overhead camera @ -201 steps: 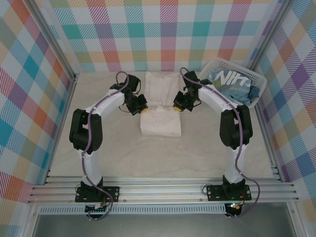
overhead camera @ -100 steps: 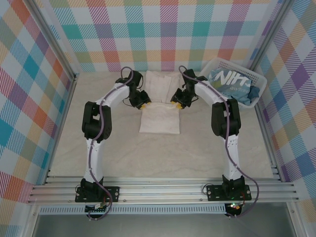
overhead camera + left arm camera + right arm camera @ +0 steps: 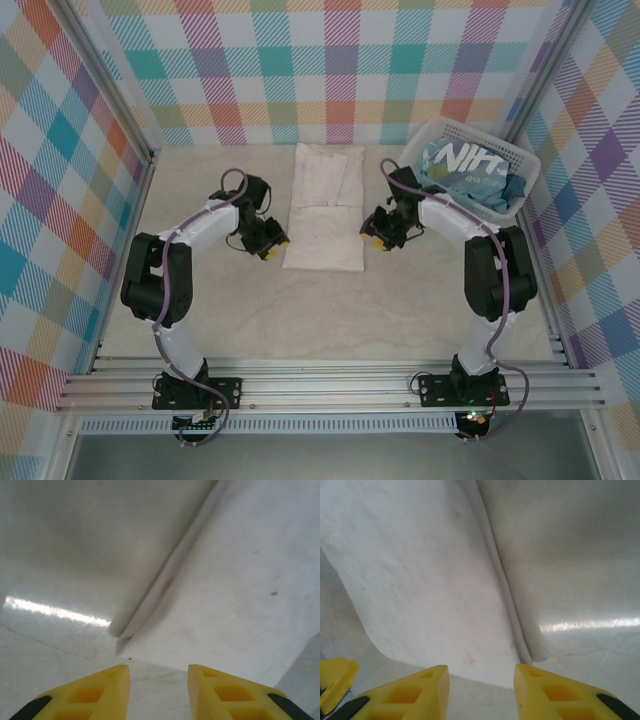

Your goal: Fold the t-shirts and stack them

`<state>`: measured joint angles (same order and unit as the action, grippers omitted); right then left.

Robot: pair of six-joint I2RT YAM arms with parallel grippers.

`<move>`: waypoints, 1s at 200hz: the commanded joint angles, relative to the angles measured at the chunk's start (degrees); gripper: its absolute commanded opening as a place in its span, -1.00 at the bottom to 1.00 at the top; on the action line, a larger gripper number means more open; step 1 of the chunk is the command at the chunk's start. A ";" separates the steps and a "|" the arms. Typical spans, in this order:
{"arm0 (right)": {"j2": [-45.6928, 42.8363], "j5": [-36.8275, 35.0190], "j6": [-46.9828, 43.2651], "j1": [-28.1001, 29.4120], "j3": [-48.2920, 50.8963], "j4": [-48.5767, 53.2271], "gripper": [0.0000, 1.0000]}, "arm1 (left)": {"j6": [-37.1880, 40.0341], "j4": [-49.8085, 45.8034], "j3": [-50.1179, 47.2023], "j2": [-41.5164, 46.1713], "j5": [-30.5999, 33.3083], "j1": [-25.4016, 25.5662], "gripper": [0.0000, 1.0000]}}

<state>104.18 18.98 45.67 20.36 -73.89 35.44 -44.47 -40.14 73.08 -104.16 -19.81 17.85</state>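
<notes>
Two t-shirts, one basket, two grippers. The cream-white t-shirt lies flat as a long folded strip on the tabletop, centred and reaching toward the rear edge. The light blue t-shirt, with white lettering, is bunched in the white slatted basket at the right rear corner. The left gripper sits just off the strip's left edge near its front end, jaws apart, holding nothing. The right gripper sits likewise off the right edge, spread and empty. In both wrist views the cloth edge is just ahead of the yellow fingertips.
</notes>
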 commanded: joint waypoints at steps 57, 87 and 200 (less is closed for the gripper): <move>3.00 10.54 12.60 0.91 10.98 -16.06 -0.19 | -6.33 9.78 -6.14 -4.05 -6.41 -0.27 -0.32; 3.75 10.81 13.12 1.16 11.22 -15.81 -0.23 | -6.42 11.55 -5.53 -5.66 -6.48 -0.18 -0.47; 1.16 6.17 12.61 3.81 12.36 -11.05 -0.21 | -5.85 11.59 -1.89 -7.86 -6.20 0.60 -0.95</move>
<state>105.62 25.98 57.69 23.40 -60.69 23.66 -51.18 -32.12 69.69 -110.65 -26.55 17.82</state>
